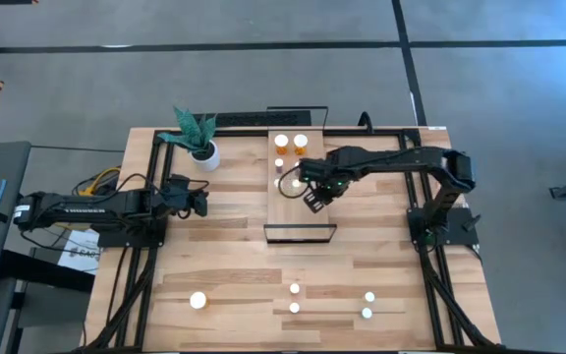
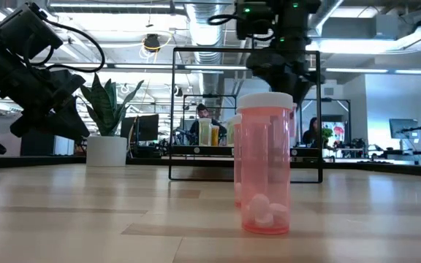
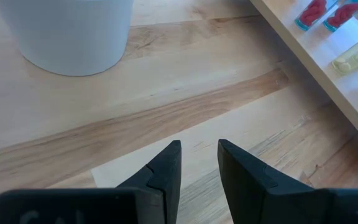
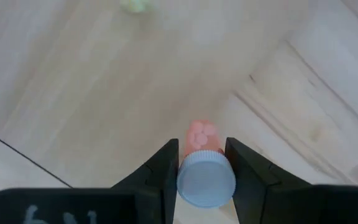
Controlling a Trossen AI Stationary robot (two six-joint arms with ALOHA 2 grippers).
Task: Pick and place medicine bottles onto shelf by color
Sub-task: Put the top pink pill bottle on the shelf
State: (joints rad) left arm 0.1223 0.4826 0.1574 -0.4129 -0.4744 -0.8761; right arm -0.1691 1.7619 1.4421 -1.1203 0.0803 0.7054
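My right gripper (image 1: 314, 200) hangs over the middle of the light-wood shelf (image 1: 298, 221), pointing down and shut on a small pinkish-orange medicine bottle (image 4: 201, 135) with a white cap. Several white-capped bottles (image 1: 281, 141) stand upright on the shelf's far half. Other bottles (image 1: 295, 289) stand near the table's near edge; one pink bottle (image 2: 267, 164) fills the low view's foreground. My left gripper (image 1: 200, 202) waits at the table's left, near the plant pot, fingers (image 3: 166, 168) close together with nothing between them. My right gripper pinches the bottle at its white cap (image 4: 188, 180), one finger on either side of it. The fingers come from above and point down. The bottle hangs upright below them, cap up, lifted clear of the shelf.
A white pot with a green plant (image 1: 202, 147) stands at the far left of the table, close to my left gripper. The shelf's thin black frame (image 1: 301, 233) rises at its near end. Bare planks lie between the shelf and the near bottles.
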